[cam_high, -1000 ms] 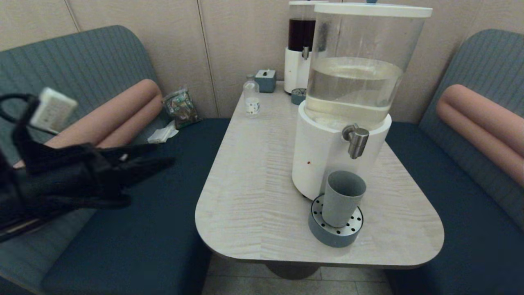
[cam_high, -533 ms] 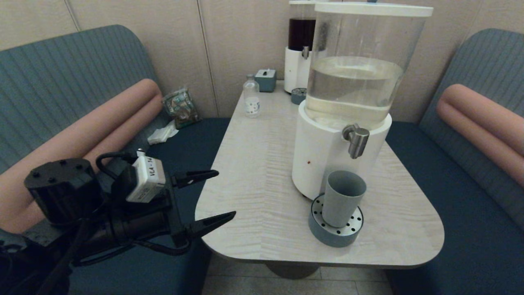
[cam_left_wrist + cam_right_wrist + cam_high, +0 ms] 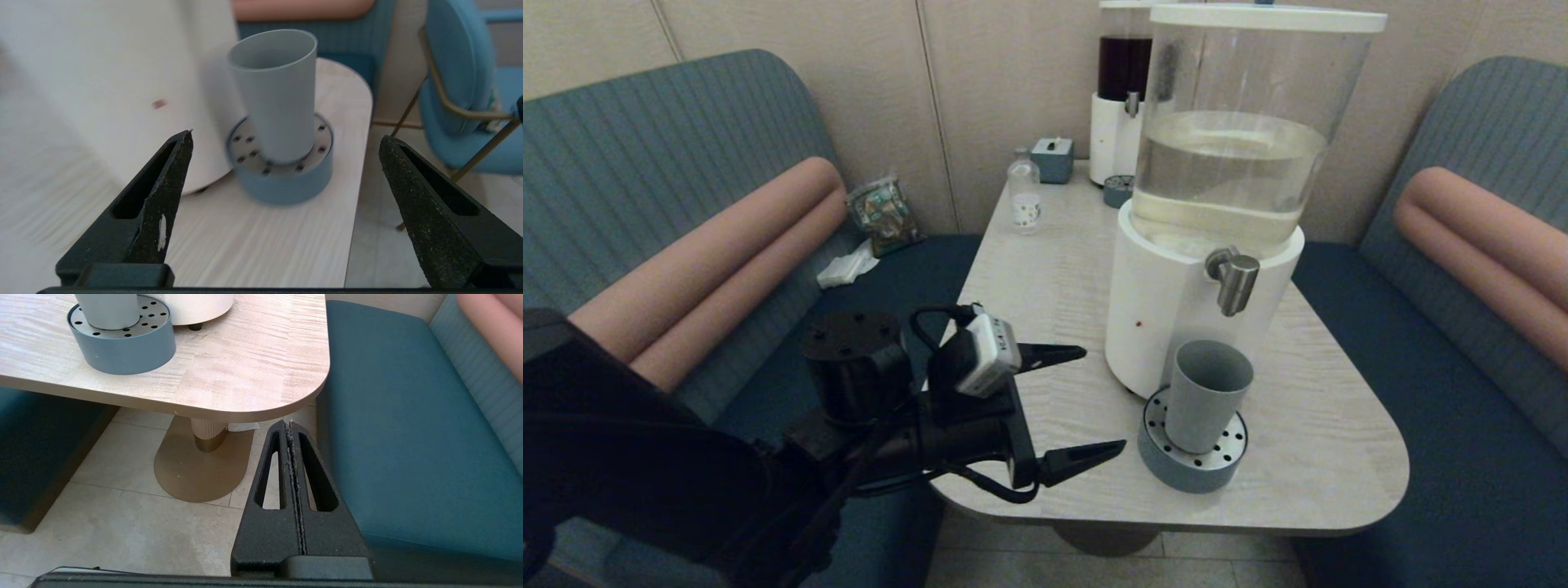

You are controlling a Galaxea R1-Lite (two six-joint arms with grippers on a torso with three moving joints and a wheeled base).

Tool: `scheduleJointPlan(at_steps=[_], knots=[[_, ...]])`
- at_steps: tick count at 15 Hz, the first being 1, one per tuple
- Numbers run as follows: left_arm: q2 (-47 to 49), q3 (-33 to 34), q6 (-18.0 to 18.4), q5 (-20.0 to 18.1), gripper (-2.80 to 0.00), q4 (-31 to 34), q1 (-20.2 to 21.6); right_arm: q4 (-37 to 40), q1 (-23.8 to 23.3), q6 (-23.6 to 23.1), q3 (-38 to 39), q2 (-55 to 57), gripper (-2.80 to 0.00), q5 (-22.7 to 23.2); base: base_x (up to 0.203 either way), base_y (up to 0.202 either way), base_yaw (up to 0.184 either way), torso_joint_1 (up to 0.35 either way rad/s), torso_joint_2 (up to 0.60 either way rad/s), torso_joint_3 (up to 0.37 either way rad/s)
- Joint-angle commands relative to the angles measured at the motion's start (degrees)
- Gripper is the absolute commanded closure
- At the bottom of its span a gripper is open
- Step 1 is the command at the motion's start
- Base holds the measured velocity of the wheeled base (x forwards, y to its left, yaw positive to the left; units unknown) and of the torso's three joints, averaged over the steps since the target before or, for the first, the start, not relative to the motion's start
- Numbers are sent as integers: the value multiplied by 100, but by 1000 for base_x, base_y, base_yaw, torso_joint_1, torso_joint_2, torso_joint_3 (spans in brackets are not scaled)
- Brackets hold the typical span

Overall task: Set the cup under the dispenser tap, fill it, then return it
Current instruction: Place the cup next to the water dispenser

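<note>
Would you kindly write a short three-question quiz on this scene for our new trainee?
1. True or false: the cup stands on the round drip tray, below the dispenser tap.
2. The left gripper is: A) shut on the cup, B) open beside the cup, apart from it, C) out of view.
3. Fill in: the right gripper, low beside the table, has its fingers ____.

Key: 1 true; 2 B; 3 shut.
</note>
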Motion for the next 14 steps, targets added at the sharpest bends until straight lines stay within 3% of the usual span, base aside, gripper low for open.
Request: scheduleJointPlan(at_steps=[1,7,11,14], knots=[[516,-294,-66,37,-280,-95,-244,2,0,-6,1,-9,0,3,0,0,0,0,0,0],[1358,-957,-415,272,-280,-374,-697,2,0,-6,1,-9,0,3,0,0,0,0,0,0],[1730,-1622,-451,368,-280,-375,-810,2,0,-6,1,-9,0,3,0,0,0,0,0,0],[2134,-2072,-710,515,-280,-555,-868,2,0,-6,1,-9,0,3,0,0,0,0,0,0]])
